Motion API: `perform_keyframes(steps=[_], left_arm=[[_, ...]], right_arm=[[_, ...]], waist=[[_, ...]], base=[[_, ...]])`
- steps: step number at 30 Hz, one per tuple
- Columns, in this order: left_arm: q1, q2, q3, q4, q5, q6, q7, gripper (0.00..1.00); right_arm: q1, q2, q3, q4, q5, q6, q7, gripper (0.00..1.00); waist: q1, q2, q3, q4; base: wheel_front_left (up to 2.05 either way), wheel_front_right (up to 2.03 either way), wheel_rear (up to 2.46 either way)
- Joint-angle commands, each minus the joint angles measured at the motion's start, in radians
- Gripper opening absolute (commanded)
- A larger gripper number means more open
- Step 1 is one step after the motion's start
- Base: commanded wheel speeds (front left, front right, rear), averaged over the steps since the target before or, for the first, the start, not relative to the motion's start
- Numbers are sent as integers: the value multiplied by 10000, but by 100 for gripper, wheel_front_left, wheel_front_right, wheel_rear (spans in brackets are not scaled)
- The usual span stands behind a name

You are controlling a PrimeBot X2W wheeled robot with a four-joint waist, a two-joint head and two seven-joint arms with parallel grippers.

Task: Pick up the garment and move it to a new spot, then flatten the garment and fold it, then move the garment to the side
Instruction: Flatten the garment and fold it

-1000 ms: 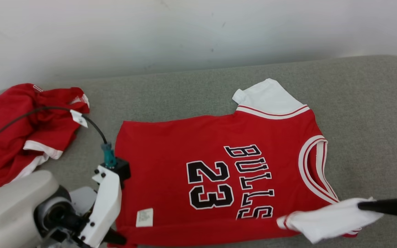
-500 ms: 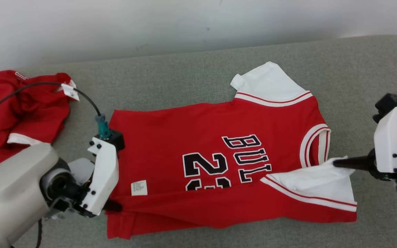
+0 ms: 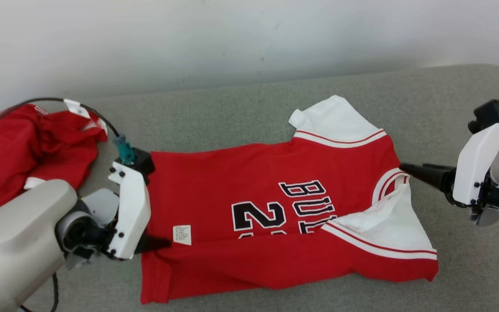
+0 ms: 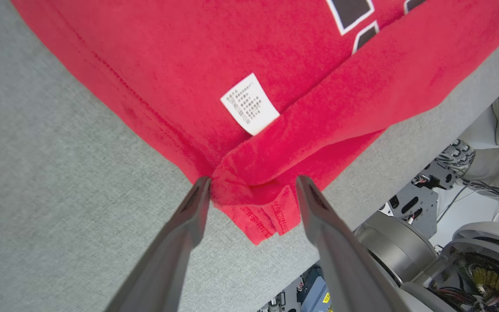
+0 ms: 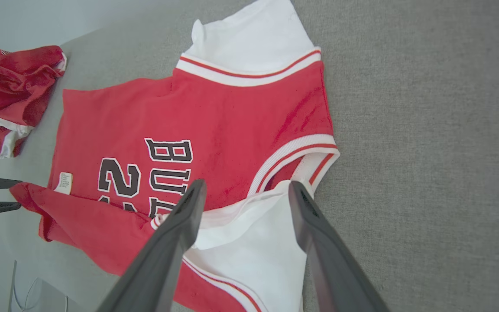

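My left pincer (image 4: 253,180) and right pincer (image 5: 247,184), both released, stand at the hem and collar ends of the shirt (image 3: 249,182), which lies lengthwise between them.

The jersey (image 3: 254,182) is soft, matt red cloth with a faintly fuzzy nap, its sleeves (image 3: 336,119) a smoother white knit, its lettering (image 3: 306,203) flat and dull, and its care label (image 4: 250,104) a thin, papery white tag. The surface (image 3: 232,108) is covered in coarse, felt-like grey fabric. The fingers (image 4: 176,242) of the left tool (image 4: 252,178) and right tool (image 5: 247,183) look like smooth, dark, matt plastic, and their brackets (image 3: 130,212) like white, slightly glossy plastic.
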Motion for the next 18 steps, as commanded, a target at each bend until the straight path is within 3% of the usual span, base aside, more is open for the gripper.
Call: perform_keyframes(steps=[1,5,6,12,15,18], left_arm=[[110,92,141,-156,384,-19,-811,100],[352,204,327,-424,980,-5,-2598,100],[352,204,327,-424,980,-5,-2598,100],[1140,387,531,-595,1631,159,-4802,100],[1518,531,683,-626,2165,669,-6029,100],[2064,520,937,-712,2640,1494,-7527,100]], right_arm=[[259,-74,-214,-223,-366,2,-1045,100],[705,-253,-581,-919,-941,2,-3022,100],[705,-253,-581,-919,-941,2,-3022,100],[1670,-558,-1147,-1844,-1631,2,-6030,100],[2233,-634,-1475,-2078,-2060,2,-7491,100],[2775,-759,-2260,-1855,-2810,2,-8000,100]], waist=[[-1,0,-408,43],[-1,0,-795,114],[-1,0,-795,114],[-1,0,-1283,237],[-1,0,-1452,289],[-1,0,-1581,347]], base=[[0,0,0],[0,0,0],[0,0,0],[0,0,0],[0,0,0],[0,0,0]])
